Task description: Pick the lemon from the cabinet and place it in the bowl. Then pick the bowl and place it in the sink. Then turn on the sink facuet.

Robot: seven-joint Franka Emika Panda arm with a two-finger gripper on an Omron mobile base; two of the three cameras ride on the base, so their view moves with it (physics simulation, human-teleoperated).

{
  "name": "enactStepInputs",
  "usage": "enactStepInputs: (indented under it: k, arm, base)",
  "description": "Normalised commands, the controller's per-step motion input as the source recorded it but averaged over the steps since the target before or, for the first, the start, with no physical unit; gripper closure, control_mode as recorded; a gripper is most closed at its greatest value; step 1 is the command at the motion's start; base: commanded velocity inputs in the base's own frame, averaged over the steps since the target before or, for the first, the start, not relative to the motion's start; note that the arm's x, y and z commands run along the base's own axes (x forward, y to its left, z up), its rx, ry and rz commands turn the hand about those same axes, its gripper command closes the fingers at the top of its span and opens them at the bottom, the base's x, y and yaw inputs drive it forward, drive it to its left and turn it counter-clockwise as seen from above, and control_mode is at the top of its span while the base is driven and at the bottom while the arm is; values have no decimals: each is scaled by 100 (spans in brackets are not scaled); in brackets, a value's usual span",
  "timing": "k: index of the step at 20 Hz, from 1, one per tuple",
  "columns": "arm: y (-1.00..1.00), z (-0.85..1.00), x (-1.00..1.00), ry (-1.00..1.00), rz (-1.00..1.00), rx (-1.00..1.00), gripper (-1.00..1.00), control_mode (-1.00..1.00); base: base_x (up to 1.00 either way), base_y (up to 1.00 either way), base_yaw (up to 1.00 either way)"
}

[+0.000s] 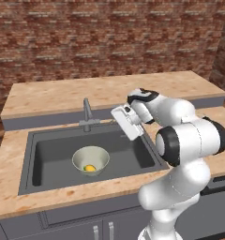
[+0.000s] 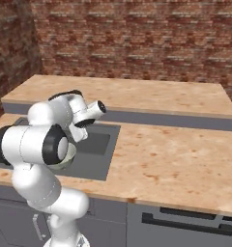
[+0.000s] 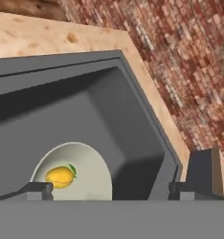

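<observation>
fingers [image 3: 39,189] standing wide apart at the bottom of the hand view, grasping nothing, with the bowl [image 3: 81,170] and a dark stretch of basin floor showing between them. gripper [image 3: 109,191] hanging above the sink [image 1: 48,154], tilted, looking down into it. lemon [image 3: 60,177] lying inside the bowl, small and bright yellow against the pale glossy inner wall, a green leaf at one end. bowl sitting on the floor of the sink, upright, near the front of the basin in the left base view, well below the hand. sink facuet [image 1: 87,112] standing at the back rim of the sink, slim and grey, just beside the hand's white body in the left base view, apart from it. arm [image 1: 189,140] rising from the lower right of that view, bending over the sink's right side. wooden counter [image 2: 176,154] running around the sink, with a raised ledge behind it. brick wall [image 2: 137,43] closing the scene at the back. in the right base view, arm covering most of the sink, a sliver of the bowl's rim peeping out beside the elbow.
</observation>
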Motion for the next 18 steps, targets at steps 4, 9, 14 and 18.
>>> enactStepInputs:
  k: [4,9,14,18]
  arm:
    - [-19,78,0,42,-11,25,-100,-100]
    - [-1,0,40,27,-2,24,-100,-100]
    - [12,0,35,13,-36,41,-100,-100]
    - [15,-7,29,18,-46,30,-100,-100]
  base:
    - [0,0,0]
    - [0,0,0]
    - [0,0,0]
    - [0,0,0]
